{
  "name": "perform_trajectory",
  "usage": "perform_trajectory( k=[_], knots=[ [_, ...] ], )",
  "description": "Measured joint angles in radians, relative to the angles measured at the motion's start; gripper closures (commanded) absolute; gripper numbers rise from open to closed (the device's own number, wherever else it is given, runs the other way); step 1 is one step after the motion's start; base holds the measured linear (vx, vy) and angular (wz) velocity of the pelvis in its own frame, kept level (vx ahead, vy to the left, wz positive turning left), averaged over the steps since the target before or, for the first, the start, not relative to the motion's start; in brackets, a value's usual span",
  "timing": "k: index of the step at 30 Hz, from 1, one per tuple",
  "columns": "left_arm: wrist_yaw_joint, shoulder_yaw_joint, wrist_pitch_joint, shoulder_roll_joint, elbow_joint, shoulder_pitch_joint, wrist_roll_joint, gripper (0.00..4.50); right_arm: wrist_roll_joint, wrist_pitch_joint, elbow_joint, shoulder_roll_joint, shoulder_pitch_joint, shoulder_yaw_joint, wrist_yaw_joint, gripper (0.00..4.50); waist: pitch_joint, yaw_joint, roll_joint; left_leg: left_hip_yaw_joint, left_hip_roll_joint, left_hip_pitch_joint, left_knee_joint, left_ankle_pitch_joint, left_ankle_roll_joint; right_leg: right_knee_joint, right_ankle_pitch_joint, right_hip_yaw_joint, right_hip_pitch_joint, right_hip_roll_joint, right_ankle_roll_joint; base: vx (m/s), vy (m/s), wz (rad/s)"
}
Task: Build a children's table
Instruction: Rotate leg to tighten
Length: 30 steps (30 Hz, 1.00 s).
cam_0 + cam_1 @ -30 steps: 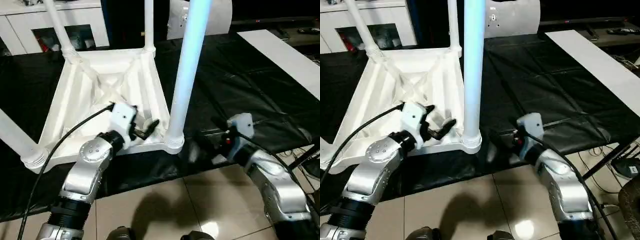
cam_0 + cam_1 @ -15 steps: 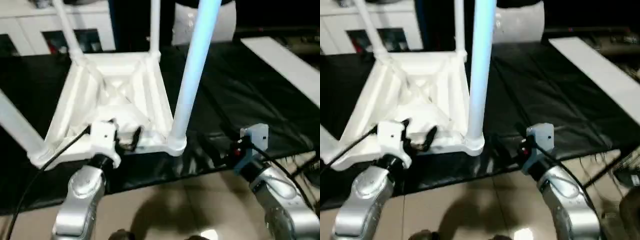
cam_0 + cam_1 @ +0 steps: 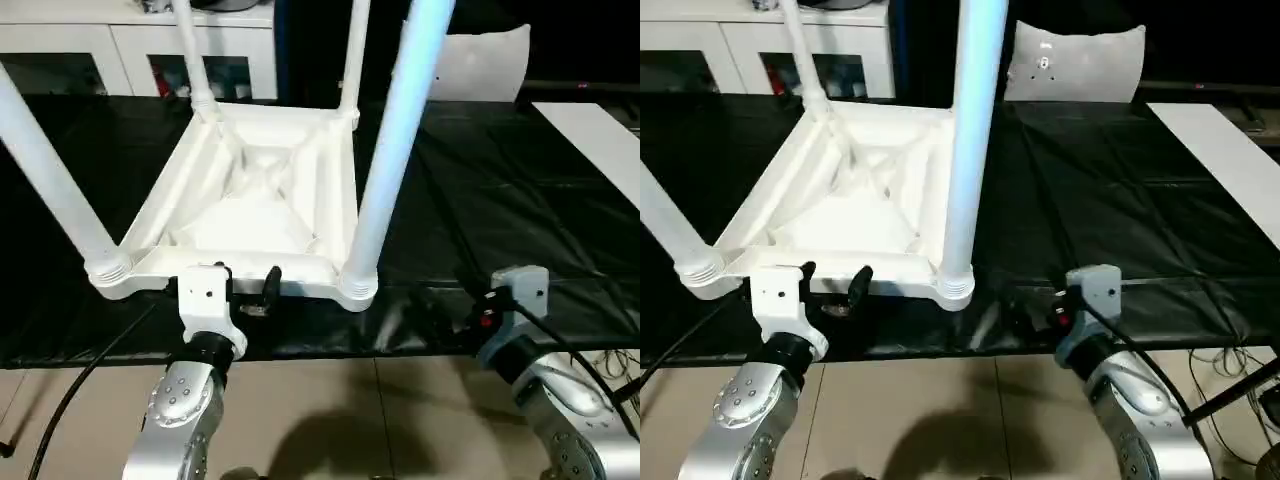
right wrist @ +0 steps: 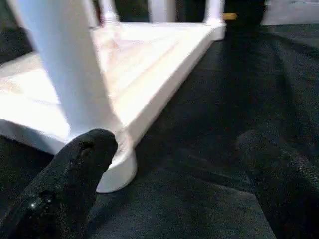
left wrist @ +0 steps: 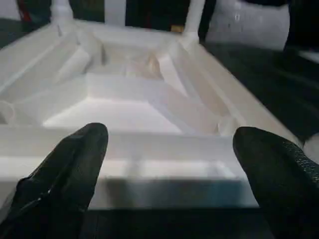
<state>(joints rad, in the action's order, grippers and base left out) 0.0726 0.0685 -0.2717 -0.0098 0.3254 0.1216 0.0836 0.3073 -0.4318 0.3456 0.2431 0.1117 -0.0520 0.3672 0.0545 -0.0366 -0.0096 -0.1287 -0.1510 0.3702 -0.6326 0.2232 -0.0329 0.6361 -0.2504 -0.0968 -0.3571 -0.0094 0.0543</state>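
The children's table (image 3: 250, 200) lies upside down on the black cloth, ribbed underside up. A white leg stands in each corner socket: near right (image 3: 390, 170), near left (image 3: 50, 170), and two at the back (image 3: 190, 50) (image 3: 352, 50). My left gripper (image 3: 832, 278) is open just in front of the near rim (image 5: 159, 169), its fingers (image 5: 75, 164) wide apart and holding nothing. My right gripper (image 4: 169, 164) hovers low over the cloth to the right of the near right leg's socket (image 4: 117, 169). It is open and holds nothing.
Black cloth (image 3: 520, 190) covers the work surface as far as the tiled floor (image 3: 330, 400) in front. A white board (image 3: 600, 130) lies at the right. At the back stand a white cabinet (image 3: 130, 40) and a white cushion-like piece (image 3: 1075, 65). Cables (image 3: 1240, 360) hang at the right.
The view has shifted and tilted. My left gripper has drawn back from over the table's near right corner to just before the near rim. Both grippers stay open.
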Motion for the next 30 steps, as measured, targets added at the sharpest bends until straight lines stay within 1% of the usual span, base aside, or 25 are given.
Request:
perform_trajectory(
  k=[2,4,6,7,9,10,11,12,13,15,16,17,18,19,20,21,22,23,24,25,26,27,28,29,30],
  knots=[
    [-0.012,-0.014,0.015,0.003,0.002,-0.004,-0.001,0.06,-0.029,-0.004,-0.005,0.003,-0.013,0.012,-0.028,0.0,0.001,0.005,-0.002,-0.001,0.0,-0.004,0.003,0.0,-0.001,-0.011,0.006,0.0,0.009,0.0,-0.004,0.0,0.0,0.0],
    [-0.021,-0.034,0.019,0.007,0.002,-0.017,0.0,0.06,-0.043,-0.015,-0.008,0.002,-0.025,0.022,-0.04,0.0,0.001,0.009,-0.005,-0.004,0.0,-0.005,0.003,0.002,-0.003,-0.017,0.009,0.0,0.011,-0.001,-0.005,-0.004,0.027,-0.01],
    [-0.021,-0.047,0.019,0.018,0.005,-0.019,0.0,0.06,-0.05,0.001,-0.024,-0.006,-0.03,0.024,-0.048,0.0,0.002,0.01,-0.007,-0.006,0.0,-0.007,0.005,0.003,-0.004,-0.022,0.011,0.0,0.013,-0.002,-0.006,0.0,0.0,0.0],
    [-0.019,-0.053,0.019,0.027,0.005,-0.017,0.0,0.06,-0.062,0.013,-0.039,-0.007,-0.031,0.027,-0.055,0.0,0.005,0.01,-0.011,-0.014,0.0,-0.021,0.011,0.005,-0.003,-0.026,0.01,0.0,0.02,-0.006,-0.008,0.0,0.0,0.0],
    [-0.018,-0.055,0.018,0.032,0.005,-0.012,0.0,0.06,-0.065,0.015,-0.045,-0.015,-0.031,0.03,-0.057,0.0,0.013,0.011,-0.014,-0.019,0.0,-0.041,0.014,0.012,-0.004,-0.032,0.006,-0.002,0.032,-0.009,-0.014,0.0,0.0,0.0],
    [-0.015,-0.053,0.018,0.031,0.006,-0.007,0.0,0.06,-0.065,0.019,-0.045,-0.02,-0.031,0.033,-0.057,0.0,0.014,0.012,-0.014,-0.019,0.0,-0.052,0.014,0.018,-0.004,-0.038,0.003,-0.005,0.042,-0.01,-0.016,0.0,0.0,0.0],
    [-0.013,-0.053,0.018,0.029,0.006,-0.001,0.0,0.06,-0.065,0.021,-0.044,-0.023,-0.033,0.041,-0.056,0.0,0.016,0.018,-0.014,-0.019,-0.001,-0.067,0.014,0.03,-0.003,-0.047,-0.001,-0.011,0.061,-0.012,-0.018,0.0,0.0,0.0],
    [-0.012,-0.052,0.018,0.029,0.006,0.001,0.0,0.06,-0.066,0.022,-0.044,-0.024,-0.034,0.047,-0.056,0.0,0.017,0.026,-0.013,-0.019,-0.002,-0.075,0.015,0.033,-0.003,-0.052,-0.003,-0.016,0.071,-0.014,-0.021,0.091,0.053,-0.05],
    [-0.012,-0.052,0.018,0.031,0.006,0.001,0.0,0.06,-0.066,0.023,-0.044,-0.025,-0.034,0.053,-0.056,0.0,0.017,0.041,-0.014,-0.017,-0.004,-0.083,0.015,0.041,-0.007,-0.055,-0.011,-0.02,0.083,-0.015,-0.023,0.081,0.04,-0.04],
    [-0.012,-0.052,0.018,0.033,0.007,0.001,0.0,0.06,-0.066,0.027,-0.044,-0.024,-0.035,0.058,-0.054,0.0,0.015,0.065,-0.018,-0.018,-0.003,-0.091,0.016,0.049,-0.007,-0.055,-0.018,-0.019,0.09,-0.016,-0.022,0.106,0.021,-0.04],
    [-0.012,-0.05,0.018,0.033,0.007,0.001,0.0,0.06,-0.067,0.029,-0.044,-0.024,-0.035,0.058,-0.054,0.0,0.011,0.076,-0.025,-0.019,-0.003,-0.088,0.016,0.054,-0.008,-0.055,-0.018,-0.017,0.097,-0.016,-0.021,0.112,0.012,-0.04],
    [-0.011,-0.046,0.018,0.032,0.007,0.001,0.0,0.06,-0.068,0.031,-0.043,-0.02,-0.035,0.057,-0.054,0.0,0.007,0.078,-0.029,-0.02,-0.003,-0.087,0.017,0.058,-0.008,-0.057,-0.022,-0.014,0.1,-0.014,-0.022,0.133,-0.001,-0.04],
    [-0.01,-0.04,0.018,0.033,0.007,-0.001,0.0,0.06,-0.069,0.031,-0.044,-0.014,-0.034,0.05,-0.054,0.0,0.003,0.074,-0.026,-0.018,-0.002,-0.08,0.009,0.064,0.005,-0.061,-0.025,-0.01,0.099,-0.012,-0.024,0.167,0.019,-0.07],
    [-0.002,-0.018,0.018,0.031,0.007,-0.004,0.0,0.06,-0.074,0.032,-0.049,-0.01,-0.033,0.041,-0.055,0.0,0.0,0.059,-0.017,-0.008,-0.001,-0.062,-0.013,0.073,0.033,-0.06,-0.033,-0.007,0.099,-0.009,-0.028,0.167,0.019,-0.07],
    [0.005,-0.008,0.018,0.032,0.007,-0.003,0.0,0.06,-0.076,0.034,-0.054,-0.011,-0.033,0.038,-0.055,0.0,-0.004,0.049,-0.01,0.001,-0.001,-0.043,-0.023,0.07,0.043,-0.06,-0.04,-0.008,0.101,-0.007,-0.031,0.17,0.048,-0.03],
    [0.009,-0.006,0.018,0.034,0.007,-0.002,0.0,0.06,-0.078,0.038,-0.056,-0.012,-0.034,0.037,-0.056,0.0,-0.01,0.037,-0.001,0.007,-0.004,-0.029,-0.02,0.061,0.037,-0.059,-0.046,-0.01,0.106,-0.003,-0.032,0.201,0.067,-0.04],
    [0.01,-0.013,0.017,0.041,0.007,0.002,0.0,0.06,-0.079,0.043,-0.058,-0.022,-0.034,0.045,-0.055,0.0,-0.018,0.036,0.003,0.014,-0.002,-0.041,-0.023,0.073,0.024,-0.061,-0.057,-0.011,0.115,-0.004,-0.039,0.201,0.067,-0.04],
    [0.009,-0.021,0.018,0.05,0.011,0.004,-0.001,0.06,-0.079,0.045,-0.059,-0.032,-0.042,0.059,-0.054,0.0,-0.018,0.041,-0.003,0.018,0.012,-0.052,-0.015,0.08,0.026,-0.036,-0.067,-0.01,0.103,-0.013,-0.035,0.277,0.068,0.02],
    [0.008,-0.042,0.017,0.057,0.01,0.006,-0.001,0.06,-0.078,0.048,-0.058,-0.038,-0.052,0.069,-0.053,0.0,-0.024,0.05,-0.015,0.019,0.022,-0.06,-0.013,0.086,0.033,0.017,-0.078,0.001,0.081,-0.022,-0.043,0.256,0.039,0.12],
    [0.008,-0.052,0.016,0.059,0.01,0.006,-0.001,0.06,-0.077,0.051,-0.057,-0.035,-0.058,0.072,-0.052,0.0,-0.024,0.059,-0.016,0.017,0.026,-0.074,-0.014,0.099,0.036,0.11,-0.086,0.007,0.032,-0.03,-0.063,0.256,0.039,0.12],
    [0.008,-0.05,0.016,0.058,0.012,0.004,-0.001,0.06,-0.078,0.051,-0.057,-0.032,-0.056,0.071,-0.05,0.0,-0.027,0.061,-0.017,0.011,0.027,-0.08,-0.011,0.106,0.036,0.141,-0.081,0.011,-0.012,-0.038,-0.083,0.173,0.025,0.04],
    [0.008,-0.05,0.017,0.057,0.016,0.004,-0.001,0.06,-0.075,0.051,-0.057,-0.029,-0.056,0.072,-0.044,0.0,-0.031,0.066,-0.03,0.005,0.033,-0.089,-0.006,0.112,0.033,0.137,-0.072,0.014,-0.051,-0.05,-0.095,0.071,0.014,0.0],
    [0.009,-0.048,0.017,0.058,0.017,0.005,-0.002,0.06,-0.074,0.05,-0.057,-0.021,-0.056,0.074,-0.029,0.0,-0.033,0.074,-0.054,-0.007,0.047,-0.104,0.0,0.121,0.028,0.084,-0.044,0.031,-0.082,-0.064,-0.082,0.149,-0.016,-0.01],
    [0.009,-0.044,0.017,0.06,0.019,0.005,-0.002,0.06,-0.074,0.05,-0.055,-0.013,-0.056,0.075,-0.027,0.0,-0.033,0.075,-0.083,-0.019,0.065,-0.114,0.0,0.132,0.023,0.014,0.004,0.047,-0.082,-0.077,-0.062,0.153,-0.097,-0.02],
    [0.01,-0.033,0.015,0.059,0.012,0.004,-0.003,0.06,-0.075,0.048,-0.054,-0.003,-0.052,0.067,-0.031,0.0,-0.037,0.072,-0.103,-0.008,0.076,-0.114,-0.025,0.152,0.034,0.019,0.039,0.055,-0.067,-0.082,-0.07,0.216,-0.119,0.21]
  ],
)
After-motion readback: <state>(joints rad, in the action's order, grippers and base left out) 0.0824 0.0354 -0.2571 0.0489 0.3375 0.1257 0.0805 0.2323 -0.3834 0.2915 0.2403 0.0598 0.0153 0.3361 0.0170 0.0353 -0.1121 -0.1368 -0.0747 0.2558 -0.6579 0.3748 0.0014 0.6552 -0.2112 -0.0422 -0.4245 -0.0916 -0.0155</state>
